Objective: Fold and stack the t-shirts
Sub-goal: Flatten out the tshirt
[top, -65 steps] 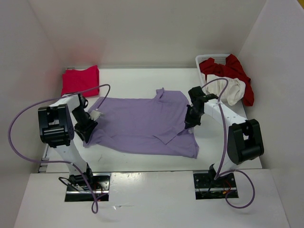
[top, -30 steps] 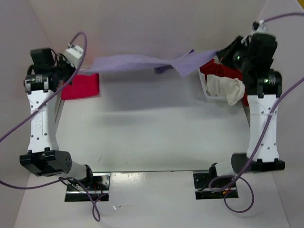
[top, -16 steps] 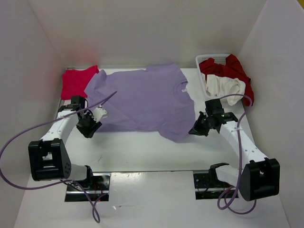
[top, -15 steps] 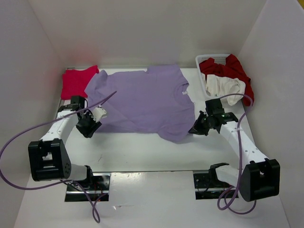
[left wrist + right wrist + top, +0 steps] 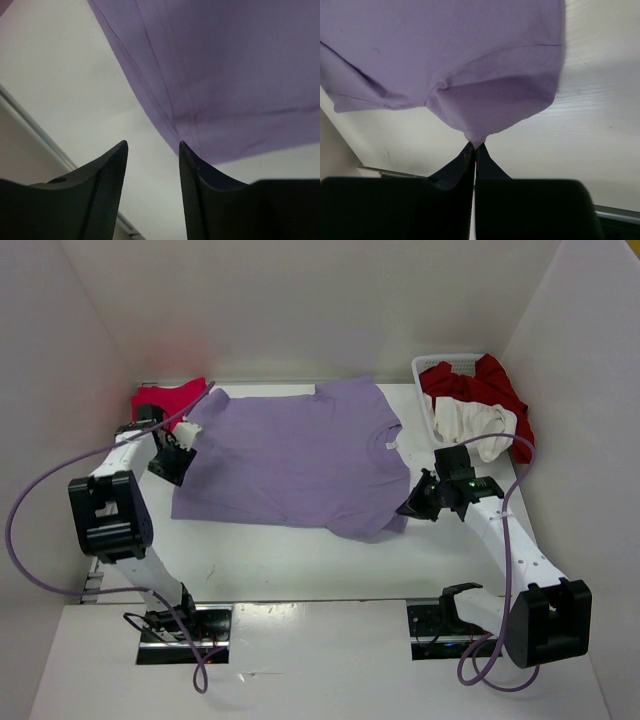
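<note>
Low on table [image 5: 300,562], right pincer [image 5: 474,146] clamps purple shirt [image 5: 290,455].

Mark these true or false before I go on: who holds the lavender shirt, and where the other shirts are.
1. The right gripper is shut on a corner of the lavender shirt. True.
2. The left gripper grips the lavender shirt too. False: its jaws stand apart and clamp nothing; the shirt's edge lies just beyond them.
3. The dark red shirt lies beside the pink shirt. False: it hangs over the white basket at the far right, with the cream shirt.
4. The pink shirt lies at the far left corner of the table. True.
5. The lavender shirt is folded in half. False: it lies spread open.
</note>
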Robot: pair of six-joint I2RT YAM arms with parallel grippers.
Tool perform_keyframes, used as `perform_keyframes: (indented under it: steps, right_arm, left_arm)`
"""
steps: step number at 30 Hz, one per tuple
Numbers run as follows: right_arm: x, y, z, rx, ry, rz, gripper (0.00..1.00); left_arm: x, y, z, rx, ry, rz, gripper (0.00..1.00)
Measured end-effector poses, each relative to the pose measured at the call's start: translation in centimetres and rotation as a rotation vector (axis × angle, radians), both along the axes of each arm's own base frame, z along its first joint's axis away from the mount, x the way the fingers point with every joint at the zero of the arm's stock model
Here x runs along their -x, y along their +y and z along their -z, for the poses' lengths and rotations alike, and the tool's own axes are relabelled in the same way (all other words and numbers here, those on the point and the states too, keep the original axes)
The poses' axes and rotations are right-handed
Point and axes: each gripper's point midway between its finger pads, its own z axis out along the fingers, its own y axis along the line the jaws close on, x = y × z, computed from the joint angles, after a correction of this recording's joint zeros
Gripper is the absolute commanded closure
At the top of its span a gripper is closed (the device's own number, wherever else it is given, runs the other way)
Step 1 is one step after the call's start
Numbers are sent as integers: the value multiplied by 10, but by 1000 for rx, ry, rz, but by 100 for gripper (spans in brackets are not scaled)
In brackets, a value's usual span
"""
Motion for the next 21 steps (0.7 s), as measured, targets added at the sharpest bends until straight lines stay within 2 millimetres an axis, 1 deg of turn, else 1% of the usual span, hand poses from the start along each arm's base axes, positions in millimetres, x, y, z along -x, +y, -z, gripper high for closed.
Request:
perform_keyframes:
  steps: [2, 3, 5, 7, 12, 15, 21]
  right_arm:
    - [-1, 0, -1, 0, -3, 0, 100]
    - [-1, 0, -1, 2, -4, 0, 100]
    - [-1, 0, -2, 2, -5, 0, 100]
    - [-2, 0, -1, 3, -3, 0, 100]
    - [-2, 0, 3, 9, 14, 1, 100]
    - [-2, 0, 5, 11, 21, 1, 100]
    - [-2, -1, 5, 12, 21, 2, 100]
  left_arm:
    - [-10, 2, 17, 40, 28, -34, 50]
    - [-11, 0, 26, 60, 49, -41, 50]
    - [-10, -6, 42, 102, 94, -53, 50]
    - [-5, -12, 53, 138, 133, -58, 51]
    - [1, -20, 56, 177, 162, -65, 51]
    - [2, -20, 57, 173, 169, -67, 54]
    - [7, -13, 60, 138, 184, -86, 54]
